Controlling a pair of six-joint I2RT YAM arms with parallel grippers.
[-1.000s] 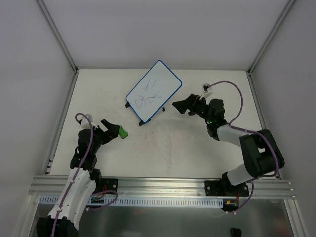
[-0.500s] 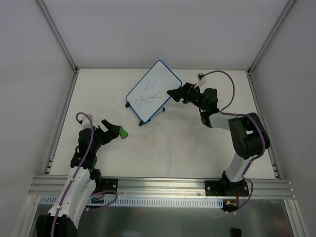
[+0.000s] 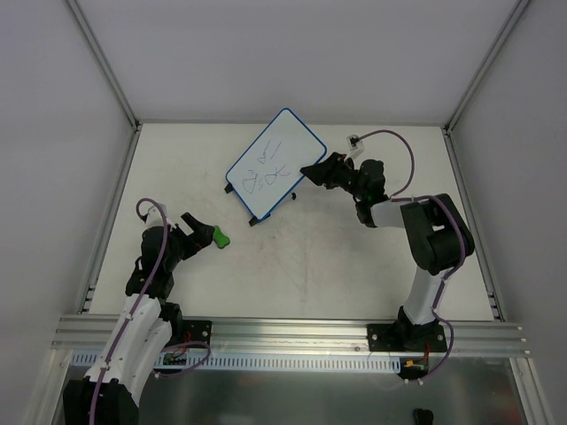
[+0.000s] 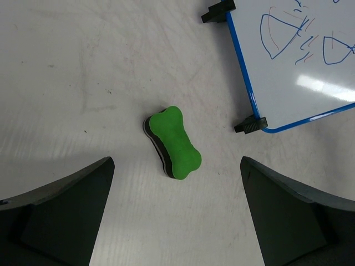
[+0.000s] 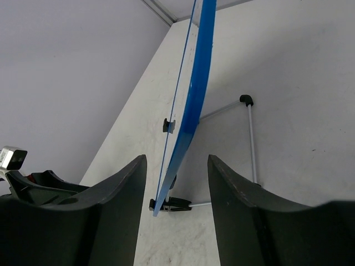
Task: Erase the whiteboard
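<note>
The right tool [image 5: 176, 160] is partly open around the whiteboard's [image 3: 275, 164] 3 o'clock edge, and the left tool [image 4: 175, 166], wide open over the green eraser [image 4: 173, 143], should grab it next.

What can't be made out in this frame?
- Scribbles on whiteboard: too small in top view, cut by the frame edge in left wrist view, edge-on in right wrist view.
- The eraser: partly hidden under left gripper in top view.
- Whether right gripper touches the whiteboard: too small in top view.
</note>
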